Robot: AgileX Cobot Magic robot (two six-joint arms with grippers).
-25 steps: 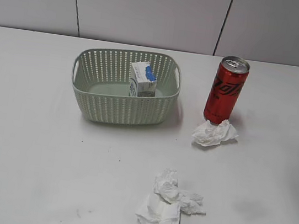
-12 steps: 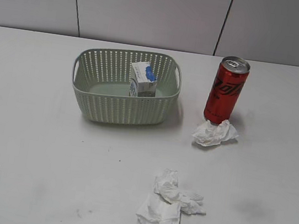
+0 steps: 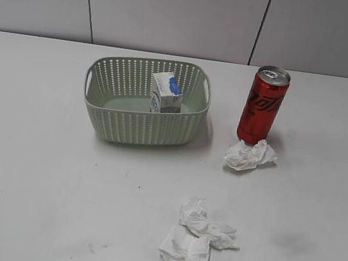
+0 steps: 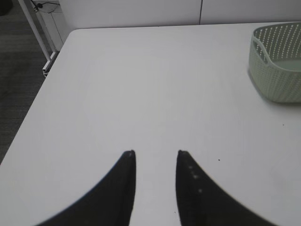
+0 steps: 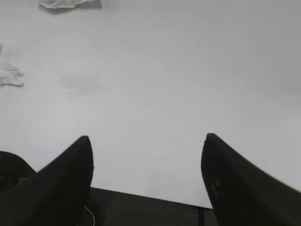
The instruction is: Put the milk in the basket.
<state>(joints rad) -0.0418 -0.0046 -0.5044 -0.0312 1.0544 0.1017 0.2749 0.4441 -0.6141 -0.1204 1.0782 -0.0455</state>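
Observation:
The milk (image 3: 166, 92), a small white carton with blue markings, stands upright inside the pale green basket (image 3: 142, 129) at the back of the table. The basket's edge also shows at the right of the left wrist view (image 4: 277, 66). Neither gripper shows in the exterior view. My left gripper (image 4: 155, 153) is open and empty over bare table, left of the basket. My right gripper (image 5: 148, 139) is wide open and empty above the table's near edge.
A tall red soda can (image 3: 263, 105) stands right of the basket with a crumpled tissue (image 3: 250, 155) at its foot. Another crumpled tissue (image 3: 196, 234) lies at the front middle. Tissue bits show in the right wrist view (image 5: 9, 75).
The dark right arm seen at the exterior view's upper right edge one second ago has left the view. The milk, basket, can and tissues have not moved.

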